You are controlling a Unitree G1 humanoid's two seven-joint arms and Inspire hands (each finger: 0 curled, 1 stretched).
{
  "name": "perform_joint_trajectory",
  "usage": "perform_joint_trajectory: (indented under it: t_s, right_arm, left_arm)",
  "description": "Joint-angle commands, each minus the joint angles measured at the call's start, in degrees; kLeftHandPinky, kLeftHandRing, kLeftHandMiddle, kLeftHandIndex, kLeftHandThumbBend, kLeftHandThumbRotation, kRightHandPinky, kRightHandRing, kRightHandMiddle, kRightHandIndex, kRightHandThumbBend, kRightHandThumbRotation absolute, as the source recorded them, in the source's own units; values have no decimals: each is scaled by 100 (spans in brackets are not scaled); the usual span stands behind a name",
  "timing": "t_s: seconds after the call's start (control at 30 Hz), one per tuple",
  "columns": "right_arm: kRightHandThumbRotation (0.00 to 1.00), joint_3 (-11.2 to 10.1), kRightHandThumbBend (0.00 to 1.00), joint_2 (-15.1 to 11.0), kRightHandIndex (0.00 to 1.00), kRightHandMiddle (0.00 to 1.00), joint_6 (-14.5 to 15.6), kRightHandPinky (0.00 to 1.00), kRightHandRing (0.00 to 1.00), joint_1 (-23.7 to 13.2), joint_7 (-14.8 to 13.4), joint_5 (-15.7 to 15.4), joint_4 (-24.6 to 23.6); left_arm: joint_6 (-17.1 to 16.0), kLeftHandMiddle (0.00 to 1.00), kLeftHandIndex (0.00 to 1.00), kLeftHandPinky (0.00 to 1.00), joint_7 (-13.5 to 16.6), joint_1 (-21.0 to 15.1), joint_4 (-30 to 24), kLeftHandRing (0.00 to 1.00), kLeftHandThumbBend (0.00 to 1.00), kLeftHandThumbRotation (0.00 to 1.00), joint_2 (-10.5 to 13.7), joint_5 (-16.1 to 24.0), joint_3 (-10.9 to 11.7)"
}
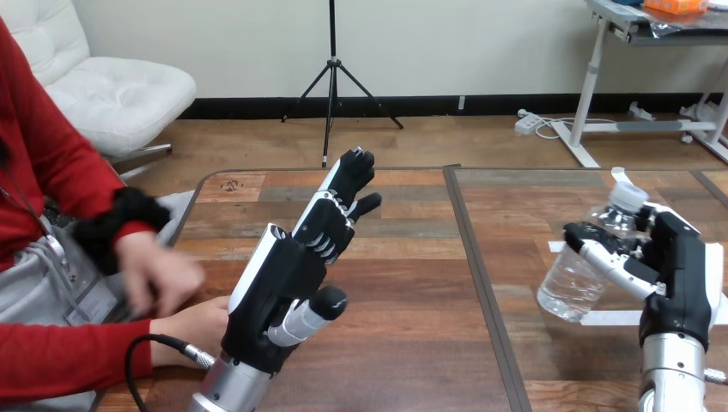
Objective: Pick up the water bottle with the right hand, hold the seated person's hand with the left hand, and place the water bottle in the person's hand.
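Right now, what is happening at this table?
The robot's right hand grips a clear water bottle, which is tilted, at the right of the wooden table. Its left hand is open above the table, beside the person's hands, holding neither. The bottle is not yet handed over.

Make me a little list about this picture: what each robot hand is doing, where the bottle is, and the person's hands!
left hand: open, fingers straight, holding nothing
right hand: curled round the water bottle
water bottle: clear, tilted, cap up
person's upper hand: raised at the view's left
person's lower hand: at the table edge, beside the left hand
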Motion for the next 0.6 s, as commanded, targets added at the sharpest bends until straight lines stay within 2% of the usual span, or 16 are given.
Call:
perform_joint_trajectory:
  t_s: [0.0,0.13,0.3,0.5,0.57]
  right_arm:
    - [0,198,84,106,53,57,81,33,41,-120,123,-61,-1390]
    - [0,271,84,186,53,57,252,34,41,27,242,0,-1823]
    - [0,352,82,240,53,56,322,35,41,138,375,43,-2158]
    - [0,437,82,285,53,55,511,34,40,271,322,-159,-2552]
    - [0,474,82,310,53,54,584,34,39,329,343,-206,-2717]
  left_arm:
    - [-272,100,100,99,593,-422,49,100,100,81,223,500,68]
    - [-407,100,100,99,1063,-435,50,100,100,81,355,1016,141]
    - [-465,100,100,100,1584,-447,10,100,100,82,478,1526,204]
    - [-514,100,100,100,2210,-455,-57,100,100,81,632,2130,278]
    - [-532,100,100,100,2477,-457,-119,100,100,80,733,2457,337]
